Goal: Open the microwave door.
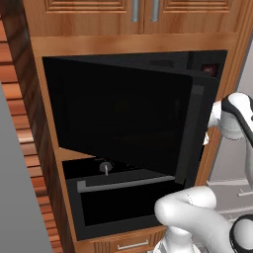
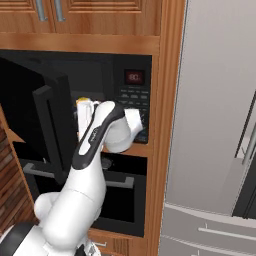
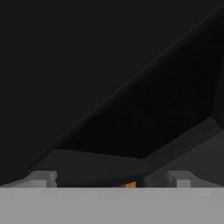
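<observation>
Microwave door [image 1: 118, 116] swung well out from the microwave [image 2: 127, 75], arm reaching in behind it

The door hangs from its left edge, its handle strip on the free right edge toward the near side; the arm passes right of that edge, between the door and the keypad [image 2: 135, 100] under the red display [image 2: 134, 77]; the pincer itself is hidden in both base views, so I cannot tell whether it is released or clenched; the oven [image 1: 123, 195] sits below, shut.

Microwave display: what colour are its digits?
Red, on the small display above the keypad; clearest in the right base view.
</observation>
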